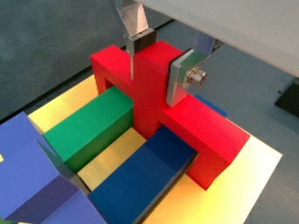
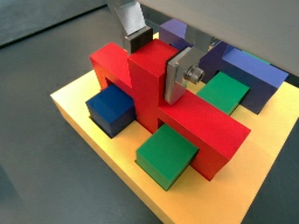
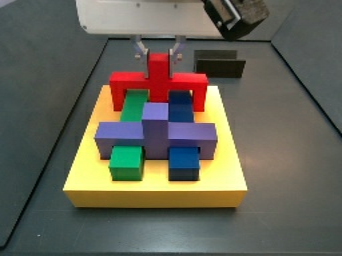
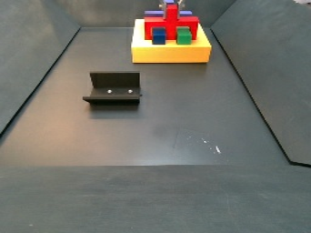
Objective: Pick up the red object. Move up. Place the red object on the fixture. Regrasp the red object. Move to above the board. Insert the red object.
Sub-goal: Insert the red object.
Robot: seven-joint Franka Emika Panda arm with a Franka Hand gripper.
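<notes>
The red object (image 1: 201,131) (image 2: 201,124) stands on the yellow board (image 1: 264,166) (image 2: 91,122), its flat bar across the green and blue blocks and its middle prong pointing up. My gripper (image 1: 160,66) (image 2: 156,63) is shut on that upright prong, one silver finger on each side. In the side views the red object (image 3: 158,78) (image 4: 172,12) sits at the board's (image 3: 154,190) (image 4: 170,55) end beneath the gripper (image 3: 159,48). The dark fixture (image 3: 221,65) (image 4: 115,88) stands on the floor apart from the board, with nothing in it.
The board also carries a green block (image 1: 93,127) (image 2: 163,153), a blue block (image 1: 146,175) (image 2: 111,107) and a purple cross-shaped block (image 3: 158,130) (image 2: 251,70), all close around the red object. Dark walls enclose the grey floor (image 4: 170,136).
</notes>
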